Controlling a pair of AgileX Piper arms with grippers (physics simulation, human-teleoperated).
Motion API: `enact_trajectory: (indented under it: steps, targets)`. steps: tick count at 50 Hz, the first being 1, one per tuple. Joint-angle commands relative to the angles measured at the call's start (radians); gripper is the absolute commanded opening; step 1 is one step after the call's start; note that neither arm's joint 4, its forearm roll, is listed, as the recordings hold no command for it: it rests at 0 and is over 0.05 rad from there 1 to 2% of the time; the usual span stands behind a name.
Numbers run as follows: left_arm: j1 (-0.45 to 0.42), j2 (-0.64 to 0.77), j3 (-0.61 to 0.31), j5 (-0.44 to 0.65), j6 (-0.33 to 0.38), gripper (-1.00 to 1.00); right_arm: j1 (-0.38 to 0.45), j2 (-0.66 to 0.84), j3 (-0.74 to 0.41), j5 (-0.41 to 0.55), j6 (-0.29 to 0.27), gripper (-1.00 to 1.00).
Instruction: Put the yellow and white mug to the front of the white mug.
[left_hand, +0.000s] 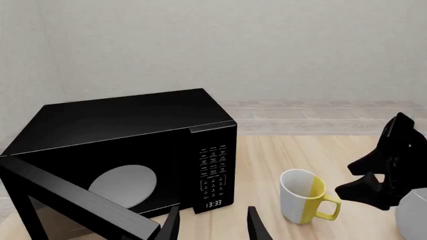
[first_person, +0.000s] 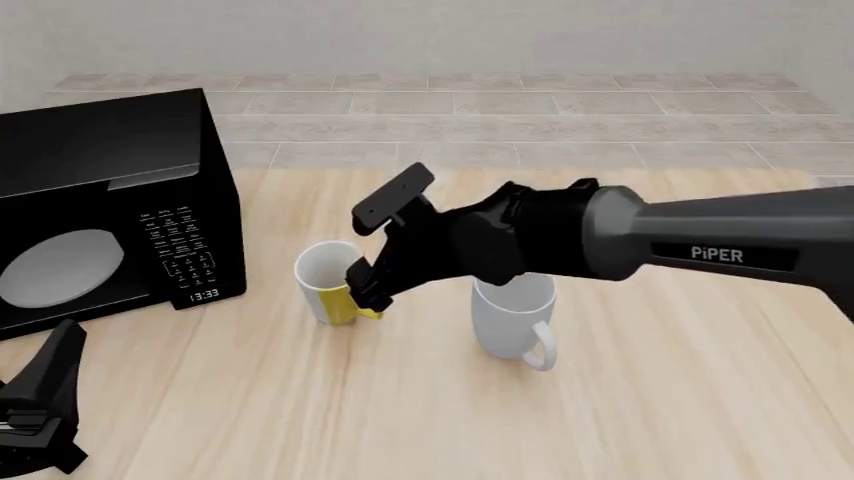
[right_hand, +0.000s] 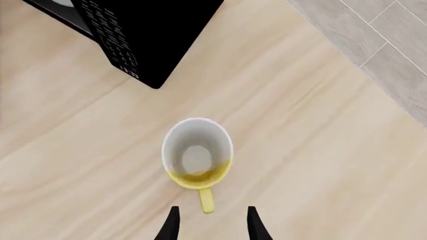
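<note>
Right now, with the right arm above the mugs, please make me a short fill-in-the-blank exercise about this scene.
1. The yellow and white mug stands upright between the white mug and the ____.
2. The right gripper has its fingers open on either side of that mug's yellow ____.
3. The clock of the microwave shows ____.

Missing words: microwave; handle; 13:33

Tight gap between the mugs, open wood in front

The black microwave oven with its door swung open blocks the left of the pale wooden bench. Near its right side stands the small yellow and white mug, upright, and the taller plain white mug stands close by; the right gripper and its thick arm fill the gap between them from above. Bare bench lies open in front of both mugs and far right.
</note>
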Motion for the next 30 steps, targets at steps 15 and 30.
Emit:
enact_trajectory:
  steps: [15, 30]
  targets:
    - [-0.001, 0.0, 0.0, -0.007, 0.0, 1.0, 0.0, 0.08, -0.007, -0.036, 0.017, 1.0]
    - [-0.001, 0.0, 0.0, -0.007, 0.0, 1.0, 0.0, 0.129, -0.024, -0.05, 0.026, 1.0]
